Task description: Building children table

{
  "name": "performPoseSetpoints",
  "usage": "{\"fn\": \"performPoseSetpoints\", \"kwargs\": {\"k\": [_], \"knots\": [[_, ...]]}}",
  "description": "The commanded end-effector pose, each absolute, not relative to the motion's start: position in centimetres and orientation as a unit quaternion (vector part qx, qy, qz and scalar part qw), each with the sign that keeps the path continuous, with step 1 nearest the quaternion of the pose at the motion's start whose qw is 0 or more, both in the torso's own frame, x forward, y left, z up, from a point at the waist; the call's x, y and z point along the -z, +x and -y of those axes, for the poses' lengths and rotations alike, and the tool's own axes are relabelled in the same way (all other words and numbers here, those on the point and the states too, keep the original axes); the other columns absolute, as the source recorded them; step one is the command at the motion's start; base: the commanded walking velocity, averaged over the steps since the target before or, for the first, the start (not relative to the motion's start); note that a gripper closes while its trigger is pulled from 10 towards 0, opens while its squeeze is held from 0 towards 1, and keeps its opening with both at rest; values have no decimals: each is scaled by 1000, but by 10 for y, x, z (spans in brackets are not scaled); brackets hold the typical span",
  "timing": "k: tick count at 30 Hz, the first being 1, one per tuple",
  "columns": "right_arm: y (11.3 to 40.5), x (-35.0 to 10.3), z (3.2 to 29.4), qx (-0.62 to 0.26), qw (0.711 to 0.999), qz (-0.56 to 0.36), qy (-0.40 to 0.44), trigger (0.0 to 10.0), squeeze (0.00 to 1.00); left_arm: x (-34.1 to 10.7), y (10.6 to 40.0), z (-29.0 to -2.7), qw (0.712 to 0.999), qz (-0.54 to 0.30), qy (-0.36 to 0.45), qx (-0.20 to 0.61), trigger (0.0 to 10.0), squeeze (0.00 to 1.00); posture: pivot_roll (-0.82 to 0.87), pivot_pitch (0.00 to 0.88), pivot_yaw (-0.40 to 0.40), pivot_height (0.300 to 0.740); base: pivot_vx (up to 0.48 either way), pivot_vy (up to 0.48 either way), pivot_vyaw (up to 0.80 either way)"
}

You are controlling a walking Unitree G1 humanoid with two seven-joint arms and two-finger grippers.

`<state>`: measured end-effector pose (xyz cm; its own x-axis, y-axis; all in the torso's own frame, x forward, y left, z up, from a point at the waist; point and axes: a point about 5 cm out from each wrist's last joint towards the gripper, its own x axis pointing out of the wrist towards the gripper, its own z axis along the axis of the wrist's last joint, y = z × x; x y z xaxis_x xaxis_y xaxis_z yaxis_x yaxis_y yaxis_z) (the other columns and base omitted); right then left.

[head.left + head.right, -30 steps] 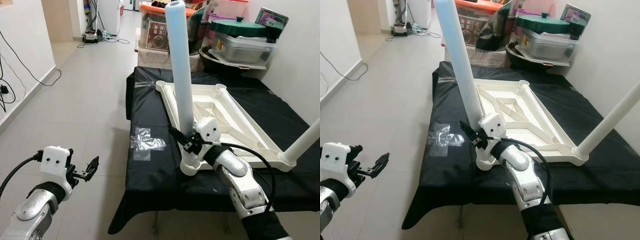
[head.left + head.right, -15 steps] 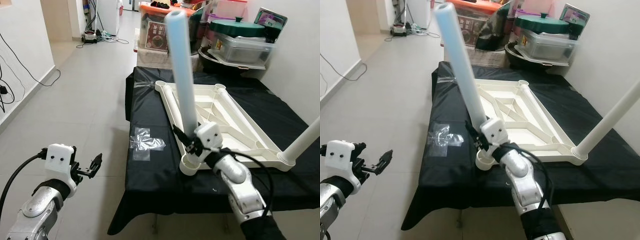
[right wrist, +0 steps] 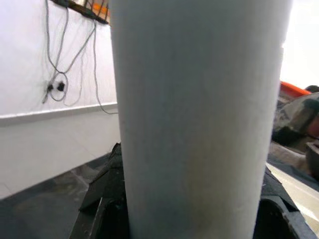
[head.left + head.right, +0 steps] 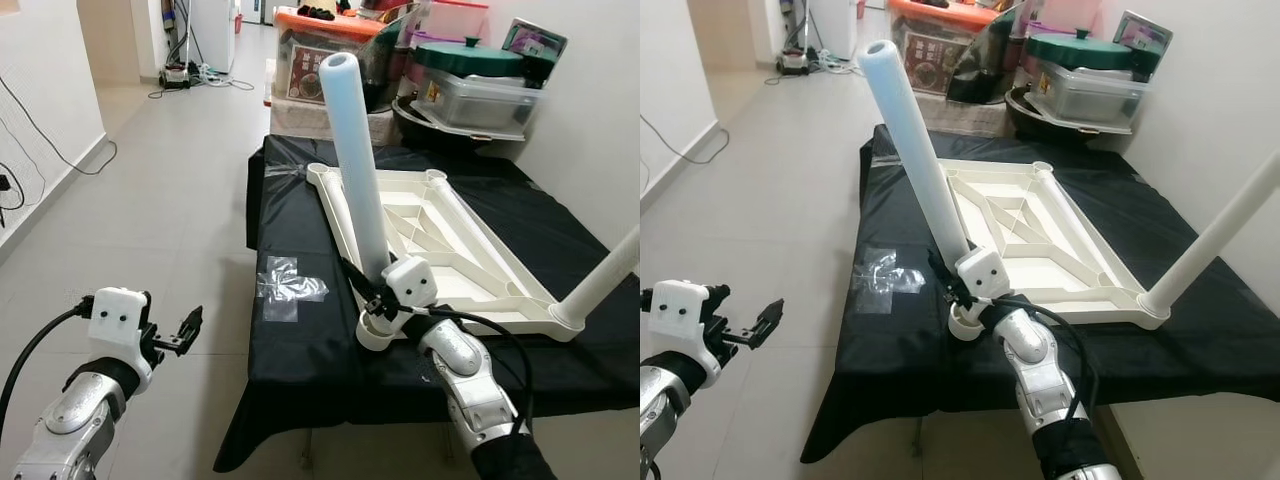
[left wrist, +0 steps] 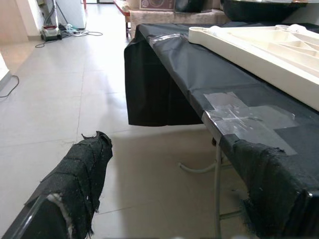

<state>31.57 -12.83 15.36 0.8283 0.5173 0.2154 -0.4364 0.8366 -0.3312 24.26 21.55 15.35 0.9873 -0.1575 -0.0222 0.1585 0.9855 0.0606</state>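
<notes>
Black fingers of the right pincer (image 4: 372, 298) clamp the pale blue leg (image 4: 355, 165) just above the near corner socket (image 4: 373, 332) of the upturned white tabletop (image 4: 450, 235), which lies on the black-draped surface (image 4: 300, 330). At 8 o'clock, off the surface over the floor, the left pincer (image 4: 186, 327) hangs spread apart. At 12 o'clock storage boxes (image 4: 480, 85) crowd the far end, clear tape (image 4: 290, 288) lies at 9 o'clock, and a white leg (image 4: 605, 285) stands at 3 o'clock.

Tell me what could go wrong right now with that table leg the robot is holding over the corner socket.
The right gripper clamps the pale blue leg near its bottom end, and the leg leans instead of standing straight over the corner socket. Pushed down like that, it may jam or miss. The upturned white tabletop lies loose on the black cloth with that corner near the edge, so it might slide. The left gripper hangs over the floor, bracing nothing.
</notes>
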Motion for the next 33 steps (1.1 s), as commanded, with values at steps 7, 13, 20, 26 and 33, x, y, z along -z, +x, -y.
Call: {"fn": "performPoseSetpoints", "kwargs": {"k": [7, 13, 20, 26, 33], "knots": [[314, -143, 127, -267, 951, 123, -99, 0, 0, -151, 244, -214, 996, -11, 29, 86, 10000, 0, 131, 0, -135, 740, 0, 0, 0], [315, -131, 125, -303, 951, 60, -22, 0, 0, -150, 244, -214, 996, -16, 20, 84, 10000, 0, 135, 0, -140, 740, 0, 0, 0], [326, -132, 127, -301, 953, 36, 17, 0, 0, -150, 245, -216, 996, -17, 17, 81, 10000, 0, 135, 0, -140, 740, 0, 0, 0], [327, -133, 126, -304, 952, 36, 20, 0, 0, -151, 244, -216, 997, -17, 17, 80, 10000, 0, 141, 0, -147, 740, 0, 0, 0], [326, -133, 126, -305, 951, 35, 24, 0, 0, -150, 244, -216, 997, -18, 17, 80, 10000, 0, 142, 0, -148, 740, 0, 0, 0]]}}
